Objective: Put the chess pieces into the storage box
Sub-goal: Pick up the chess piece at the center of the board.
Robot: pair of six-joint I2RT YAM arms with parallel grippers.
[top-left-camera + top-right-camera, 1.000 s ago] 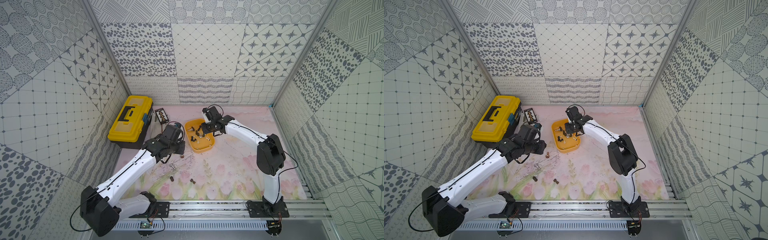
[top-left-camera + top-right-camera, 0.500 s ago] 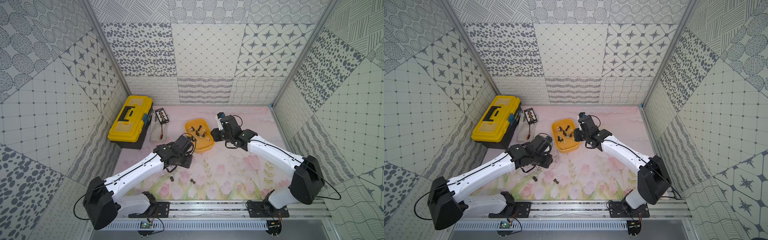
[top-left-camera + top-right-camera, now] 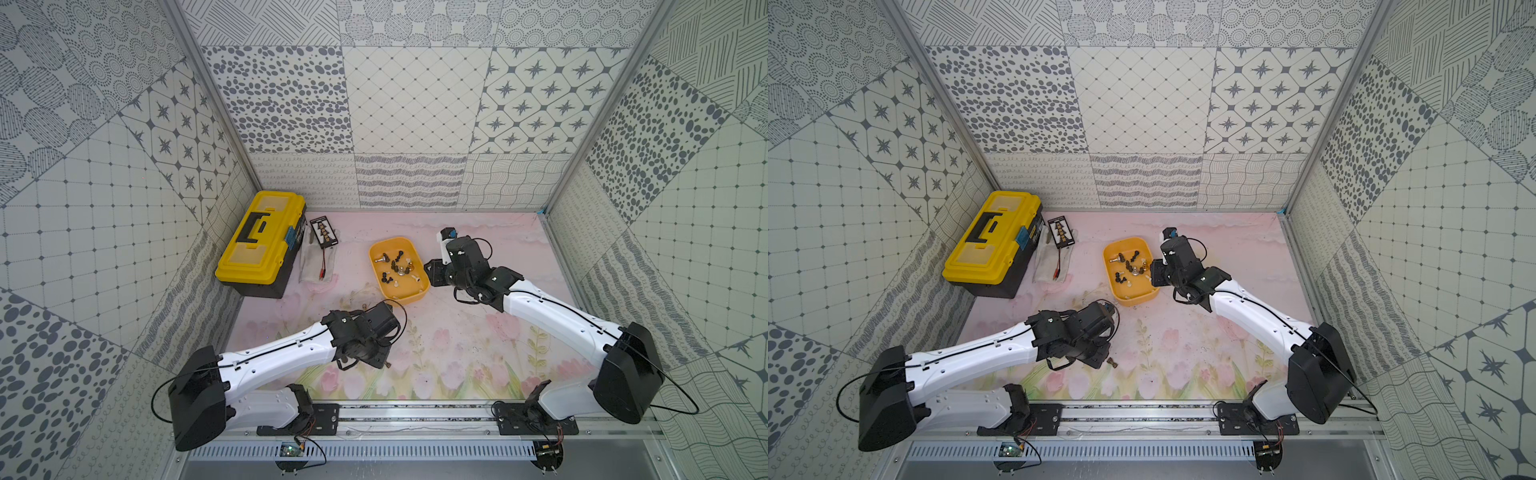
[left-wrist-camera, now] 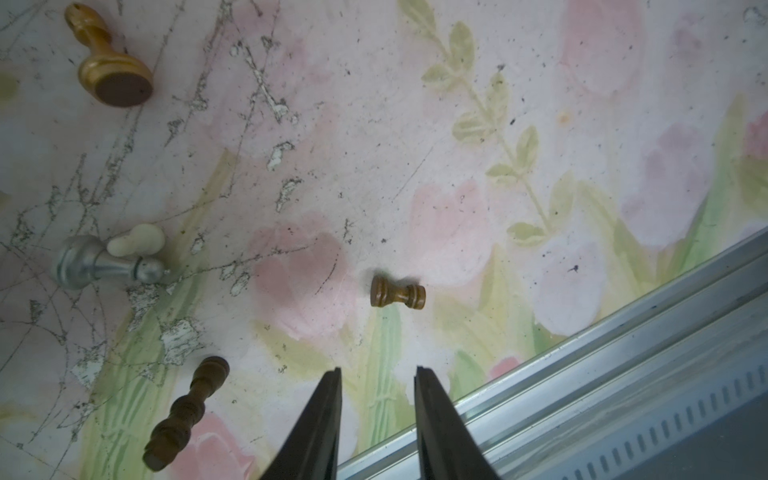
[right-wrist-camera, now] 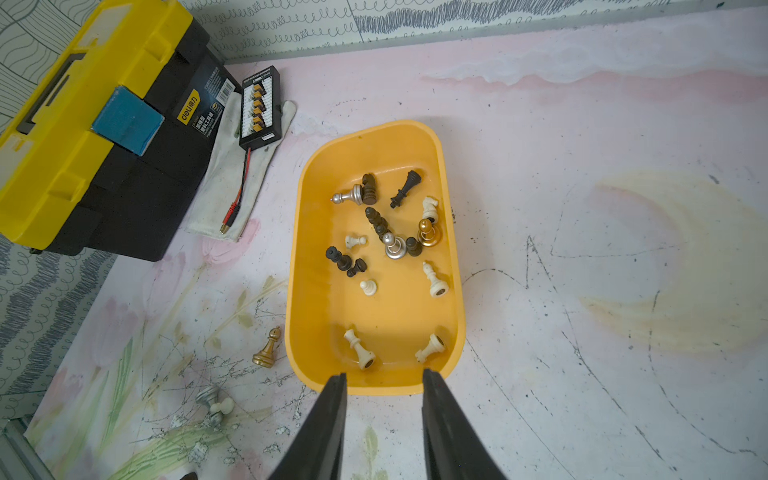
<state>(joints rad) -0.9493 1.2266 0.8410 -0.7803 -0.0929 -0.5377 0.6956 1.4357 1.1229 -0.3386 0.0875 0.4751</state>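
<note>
One storage box (image 5: 312, 291) shows in R wrist view, not L.

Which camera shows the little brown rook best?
The left wrist view: the rook is close and sharp there, lying on its side. In both top views it is only a tiny brown speck. The right wrist view does not show it.

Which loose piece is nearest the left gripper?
The small brown rook, on its side just ahead of the left gripper; the dark piece, silver pawn, cream pawn, gold piece lie farther.
</note>
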